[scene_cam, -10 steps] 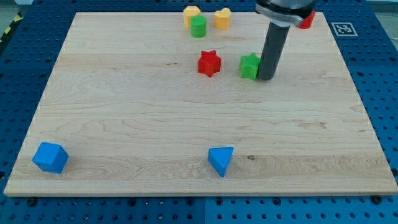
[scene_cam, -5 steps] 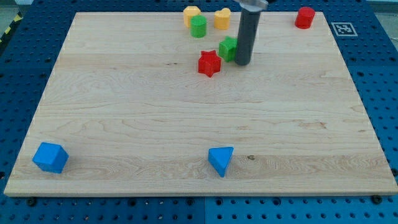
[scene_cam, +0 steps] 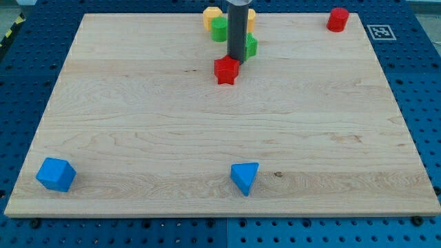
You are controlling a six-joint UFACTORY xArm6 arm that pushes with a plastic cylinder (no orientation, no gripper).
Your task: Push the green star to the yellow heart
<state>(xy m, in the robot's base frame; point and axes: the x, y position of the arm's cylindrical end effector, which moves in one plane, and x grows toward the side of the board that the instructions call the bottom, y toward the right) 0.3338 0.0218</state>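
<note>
Near the view's top centre, the green star (scene_cam: pixel 251 45) sits on the wooden board (scene_cam: pixel 138 138), only its right part showing from behind the dark rod. My tip (scene_cam: pixel 236 59) rests on the board touching the star's left side, just above the red star (scene_cam: pixel 226 70). This arm carries no jaws, only the straight rod, so nothing is clamped. The yellow heart (scene_cam: pixel 251 15) lies just above the green star at the board's top edge, mostly hidden by the rod; whether the two touch cannot be told. Left of the rod stands a green cylinder (scene_cam: pixel 219 29), with a yellow block (scene_cam: pixel 212 14) touching it from above. A red block (scene_cam: pixel 337 18) sits well apart in the top right corner. Far below, a blue triangular block (scene_cam: pixel 244 178) lies near the bottom edge at centre, and a blue cube (scene_cam: pixel 55 173) sits in the bottom left corner.
</note>
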